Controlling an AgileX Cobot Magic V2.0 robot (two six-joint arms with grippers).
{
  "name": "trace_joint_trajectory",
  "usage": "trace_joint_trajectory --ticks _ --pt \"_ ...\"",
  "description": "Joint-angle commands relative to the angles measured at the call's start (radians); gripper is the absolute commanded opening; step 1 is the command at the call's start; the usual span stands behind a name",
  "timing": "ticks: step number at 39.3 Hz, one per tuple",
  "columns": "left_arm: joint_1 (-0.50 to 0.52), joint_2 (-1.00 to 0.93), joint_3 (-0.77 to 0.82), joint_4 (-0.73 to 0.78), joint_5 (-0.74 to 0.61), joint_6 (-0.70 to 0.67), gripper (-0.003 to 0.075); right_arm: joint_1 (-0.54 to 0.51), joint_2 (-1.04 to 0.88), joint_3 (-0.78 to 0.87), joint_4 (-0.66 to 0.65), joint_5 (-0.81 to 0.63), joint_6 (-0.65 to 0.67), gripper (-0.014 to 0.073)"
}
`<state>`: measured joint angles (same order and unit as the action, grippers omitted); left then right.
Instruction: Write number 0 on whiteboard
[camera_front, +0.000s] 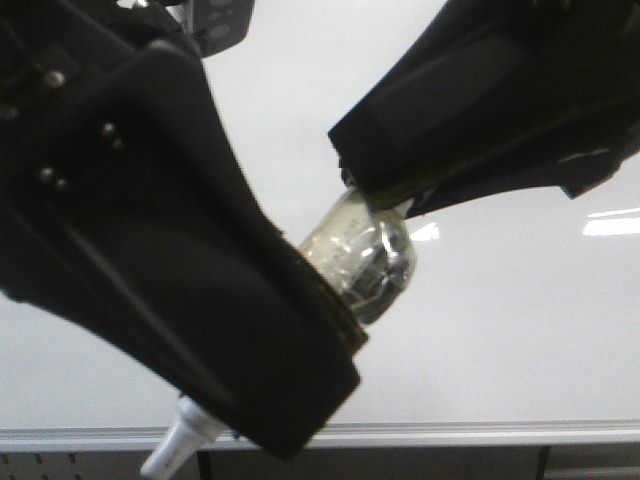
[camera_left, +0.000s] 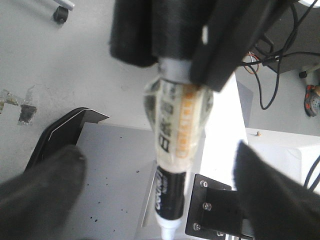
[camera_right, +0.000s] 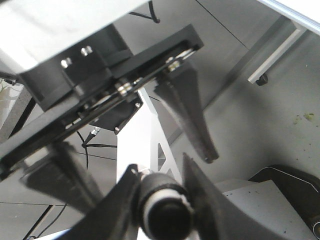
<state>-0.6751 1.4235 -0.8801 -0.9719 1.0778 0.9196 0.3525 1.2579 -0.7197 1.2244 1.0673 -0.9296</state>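
The whiteboard (camera_front: 500, 330) fills the front view behind both grippers, with its silver frame strip (camera_front: 450, 433) along the near edge. No number 0 shows on it. A marker (camera_front: 365, 255) wrapped in clear tape hangs slanted in front of the board, its white nib end (camera_front: 170, 448) low on the left. My right gripper (camera_front: 378, 198) is shut on the marker's upper end, and in the right wrist view (camera_right: 161, 172) its fingers clamp the round black end (camera_right: 162, 210). My left gripper (camera_left: 160, 192) is open. Its fingers (camera_left: 50, 185) stand wide on either side of the marker (camera_left: 172, 145) without touching it.
A black bracket with screws (camera_left: 215, 205) sits just beside the marker's nib end. A speckled grey table top (camera_left: 115, 170) lies below it. Cables (camera_left: 270, 75) and a castor wheel (camera_left: 61, 13) are on the floor. A table leg foot (camera_right: 260, 77) stands further off.
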Motion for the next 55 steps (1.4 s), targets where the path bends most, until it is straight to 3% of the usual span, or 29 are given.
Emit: trace_joint_trajectory --ticks 1,10,21,29,41,55 --pt "-0.008 -0.033 -0.032 -0.060 0.012 0.004 0.0689 -0.003 -0.018 -0.028 0.048 0.042 -0.014 -0.0067" --pt "-0.008 -0.033 -0.032 -0.060 0.012 0.004 0.0627 -0.003 -0.018 -0.068 -0.140 0.110 0.036 -0.0067" --pt "-0.008 -0.033 -0.032 -0.060 0.012 0.004 0.0524 -0.003 -0.019 -0.243 -0.704 0.059 0.462 -0.0067" --pt "-0.008 -0.033 -0.032 -0.060 0.012 0.004 0.0336 -0.003 -0.020 -0.350 -0.980 -0.097 0.714 -0.0067" --pt "-0.008 -0.033 -0.032 -0.060 0.014 0.004 -0.0012 -0.003 -0.020 -0.430 -1.036 -0.260 0.740 -0.0067" --pt "-0.008 -0.033 -0.032 -0.060 0.014 0.004 -0.0020 -0.073 0.025 -0.703 -1.168 -0.270 0.809 -0.0067"
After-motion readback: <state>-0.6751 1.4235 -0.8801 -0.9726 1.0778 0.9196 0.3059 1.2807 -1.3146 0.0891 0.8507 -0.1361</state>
